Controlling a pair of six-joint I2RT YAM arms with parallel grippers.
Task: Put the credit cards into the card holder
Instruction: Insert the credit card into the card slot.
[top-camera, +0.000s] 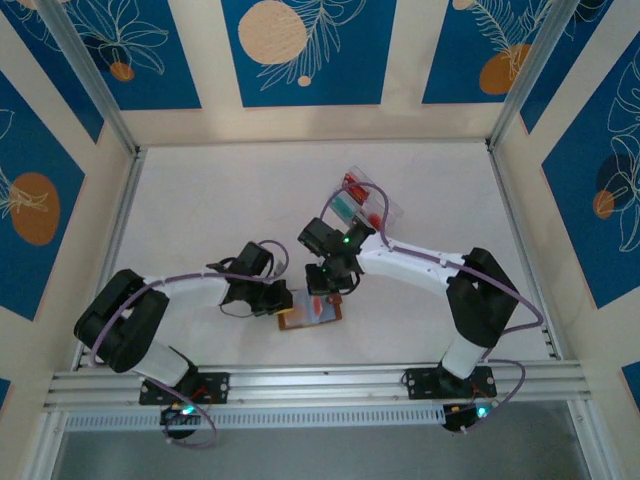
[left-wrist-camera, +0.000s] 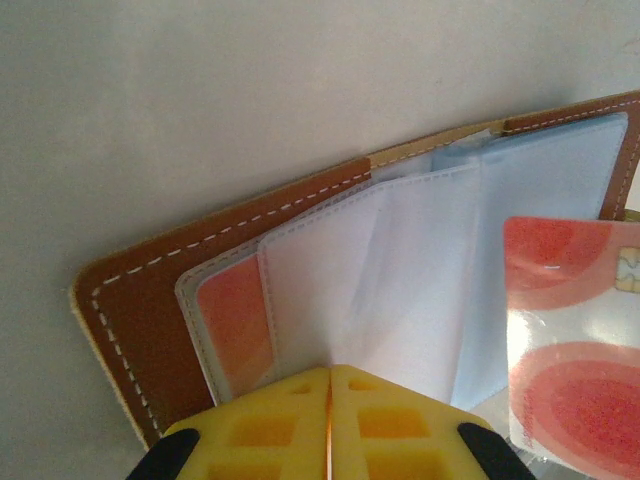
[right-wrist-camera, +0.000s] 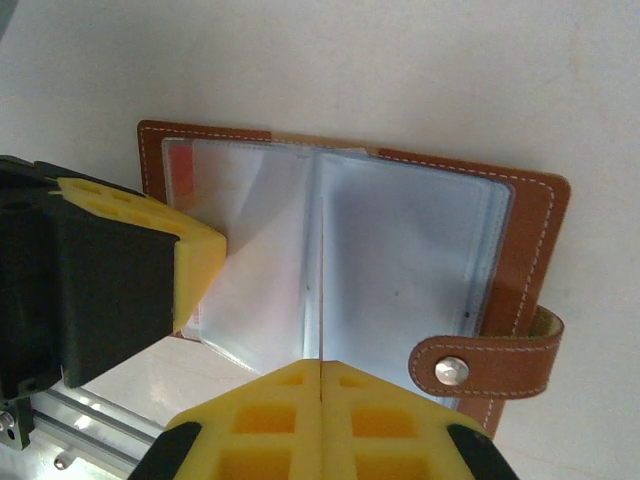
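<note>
Holder (right-wrist-camera: 530, 235): open flat, near edge of table (top-camera: 220, 200), centre; leather soft. Sleeve (left-wrist-camera: 400, 270): clear, limp, slick; left gripper (left-wrist-camera: 330, 380) closed on it. Card (left-wrist-camera: 570, 350): red, thin, stiff, light, slippery; right gripper (right-wrist-camera: 320, 372) clamped on one edge, over Holder. Likely best pinched at an edge, slid in flat.

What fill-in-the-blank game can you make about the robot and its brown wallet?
The card holder lies ___ on the table.
Its leather cover is ___.
The right gripper is shut on a ___ credit card.
The left gripper is shut on a ___ plastic sleeve.
Missing words: open, brown, red, clear.
</note>
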